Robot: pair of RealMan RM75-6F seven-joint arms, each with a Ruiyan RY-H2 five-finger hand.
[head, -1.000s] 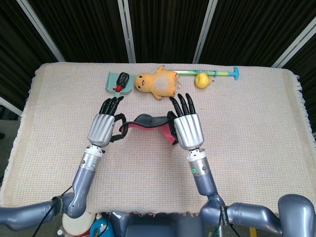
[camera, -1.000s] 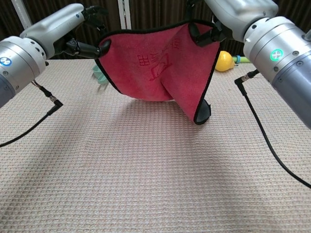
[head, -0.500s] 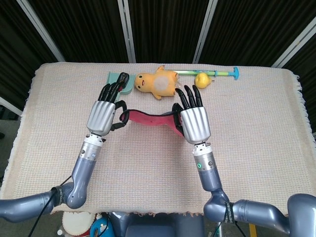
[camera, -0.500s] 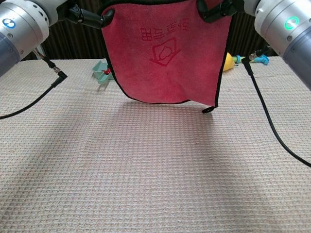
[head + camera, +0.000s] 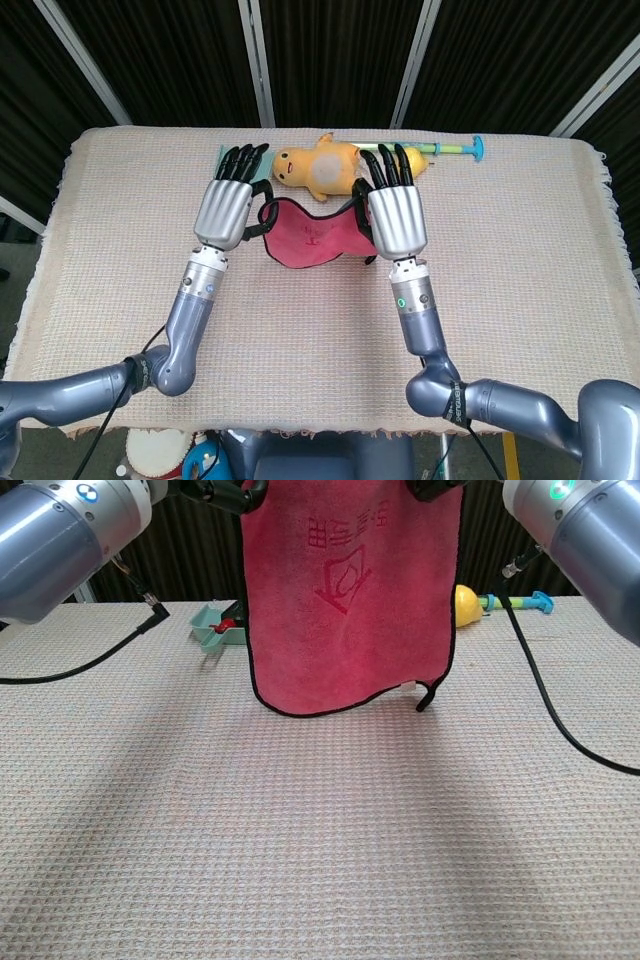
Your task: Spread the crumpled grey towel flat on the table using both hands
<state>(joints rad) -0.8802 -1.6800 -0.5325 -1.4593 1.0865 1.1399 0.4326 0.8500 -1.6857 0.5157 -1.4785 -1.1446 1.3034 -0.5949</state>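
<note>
- The red cloth towel with a black edge (image 5: 345, 590) is held up above the woven beige table cover (image 5: 520, 260), hanging flat.
- Its top corners are pinched by the left hand (image 5: 228, 205) at 9 o'clock and the right hand (image 5: 396, 212) at 3 o'clock.
- A yellow plush toy (image 5: 315, 168) lies at 12 o'clock.

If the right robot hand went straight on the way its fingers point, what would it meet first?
Probably the dark curtain behind the table; the right robot hand is raised, holding the towel, so it would pass above the yellow ball and green stick.
</note>
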